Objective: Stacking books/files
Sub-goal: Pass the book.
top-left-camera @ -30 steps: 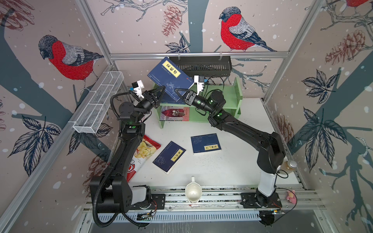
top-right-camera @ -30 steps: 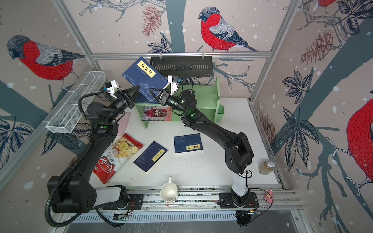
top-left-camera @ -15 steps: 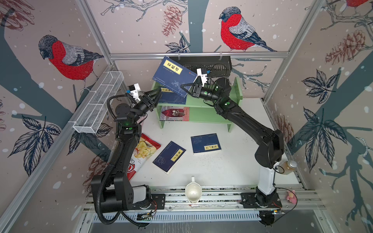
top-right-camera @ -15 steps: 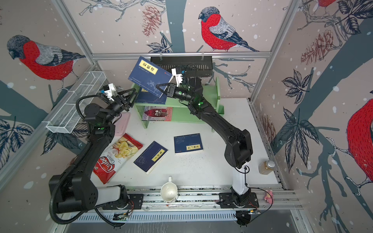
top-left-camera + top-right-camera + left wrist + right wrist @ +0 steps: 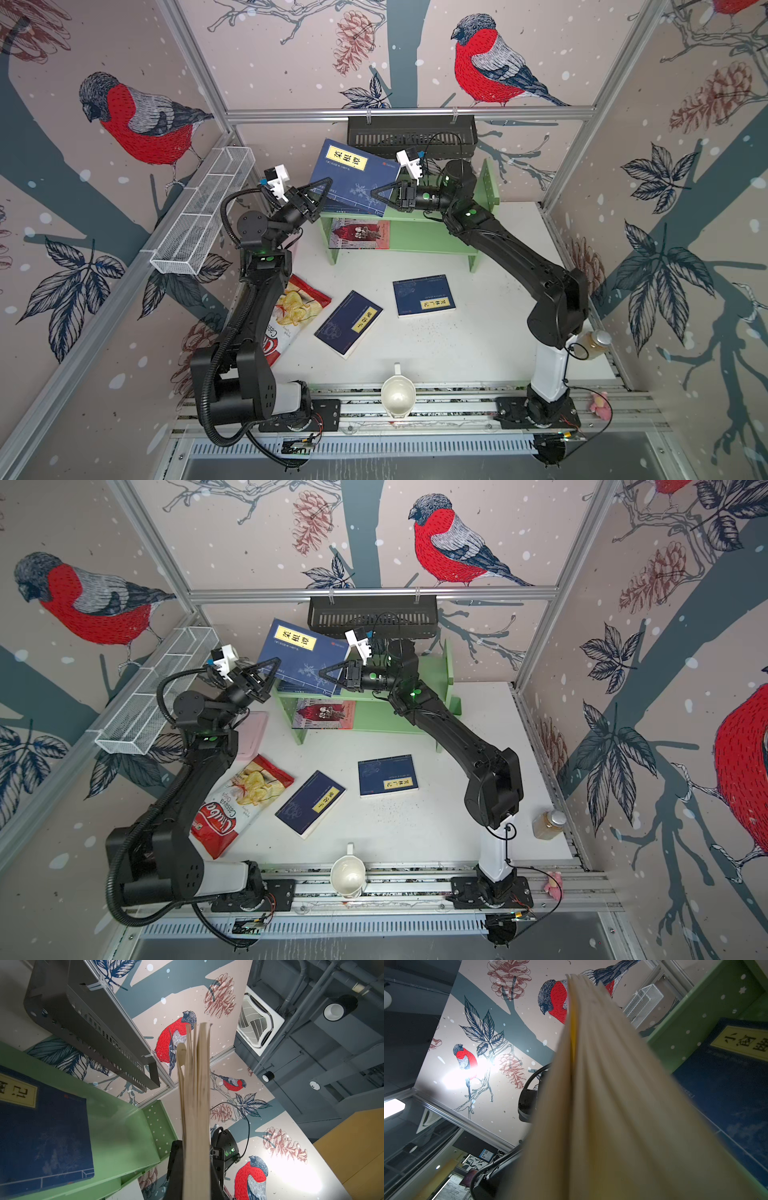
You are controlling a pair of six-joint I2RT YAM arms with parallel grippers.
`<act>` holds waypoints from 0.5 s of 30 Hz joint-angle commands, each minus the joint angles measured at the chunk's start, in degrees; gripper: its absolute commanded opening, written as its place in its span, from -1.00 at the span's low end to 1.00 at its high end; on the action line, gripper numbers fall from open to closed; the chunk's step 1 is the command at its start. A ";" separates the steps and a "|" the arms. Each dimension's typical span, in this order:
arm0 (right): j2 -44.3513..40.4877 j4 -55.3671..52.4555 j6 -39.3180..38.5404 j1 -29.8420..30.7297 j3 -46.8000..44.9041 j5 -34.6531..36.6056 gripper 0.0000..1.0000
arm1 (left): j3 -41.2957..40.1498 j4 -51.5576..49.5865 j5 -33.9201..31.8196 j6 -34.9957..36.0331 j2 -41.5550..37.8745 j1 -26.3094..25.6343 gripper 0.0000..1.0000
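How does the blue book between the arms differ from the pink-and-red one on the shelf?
The navy book has a yellow title label; the pink-and-red book bears an illustration. The navy book is tilted in the air, edges inside the left gripper and right gripper; the pink-and-red book lies flat on the lower shelf of the green rack. Both look similar in size.

Robot lab test cell, aluminium frame point(image 5: 407, 113), bird-print wall panels point(image 5: 478, 70), arms point(image 5: 511, 257) bolted to a rail point(image 5: 436, 409), exposed ceiling pipes point(image 5: 301, 987)

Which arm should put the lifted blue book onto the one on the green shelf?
Probably left: the left gripper is shut on the lifted book; the right gripper's hold is unclear.
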 commanded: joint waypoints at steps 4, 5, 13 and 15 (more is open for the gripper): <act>-1.52 2.29 1.20 -0.04 -2.89 2.47 -0.03 | 3.24 -4.24 -3.75 1.84 -0.70 0.04 -1.00; -1.66 2.19 1.12 0.16 -3.41 3.27 -0.03 | 3.41 -4.58 -4.89 1.76 -0.78 -0.12 -1.00; 0.10 5.62 3.25 0.55 -2.29 6.99 -0.74 | 3.46 -12.77 -5.88 4.09 -0.15 -1.15 -1.00; 0.53 5.54 3.38 0.42 -1.72 7.56 -0.90 | 3.35 -15.17 -5.93 5.36 -0.32 -1.14 -0.85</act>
